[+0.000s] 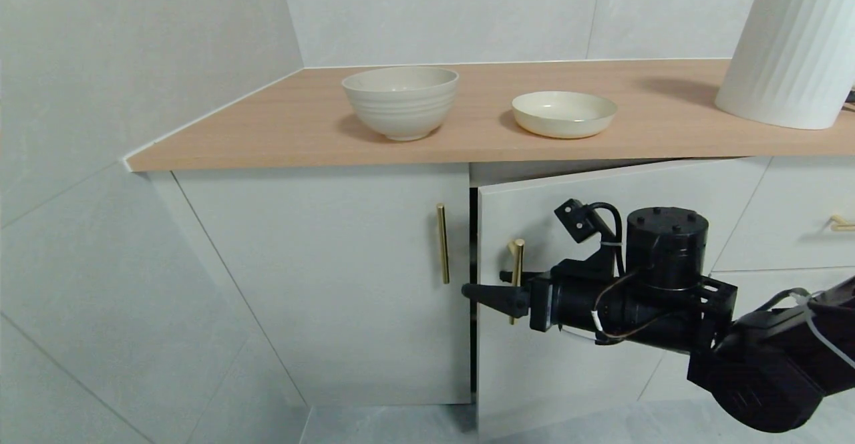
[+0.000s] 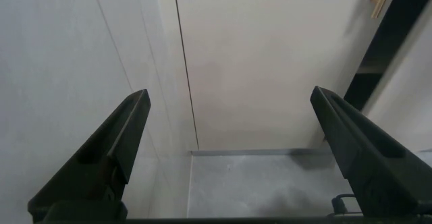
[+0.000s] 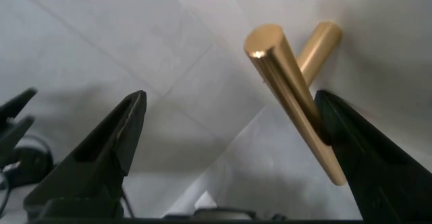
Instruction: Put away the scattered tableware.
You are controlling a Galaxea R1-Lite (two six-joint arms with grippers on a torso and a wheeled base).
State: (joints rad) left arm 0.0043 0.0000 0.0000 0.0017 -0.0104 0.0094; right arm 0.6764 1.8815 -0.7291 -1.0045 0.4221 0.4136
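A deep ribbed cream bowl [image 1: 401, 100] and a shallow cream dish [image 1: 564, 113] stand on the wooden countertop [image 1: 267, 130]. Below it, the right cabinet door [image 1: 601, 190] is slightly ajar. My right gripper [image 1: 494, 287] is open at that door's brass handle [image 1: 516, 252]. In the right wrist view the handle [image 3: 290, 96] sits between the spread fingers of the gripper [image 3: 229, 99], close against one finger [image 3: 351, 150]. My left gripper [image 2: 229, 96] is open with nothing in it, low down and facing the left cabinet door [image 2: 270, 62] and the floor [image 2: 256, 183].
A tall white ribbed vessel [image 1: 795, 43] stands at the counter's right end. The left cabinet door [image 1: 320, 277] is closed, with its own brass handle [image 1: 442, 244]. A tiled wall [image 1: 80, 163] closes in on the left. Drawers with a brass pull [image 1: 843, 224] lie further right.
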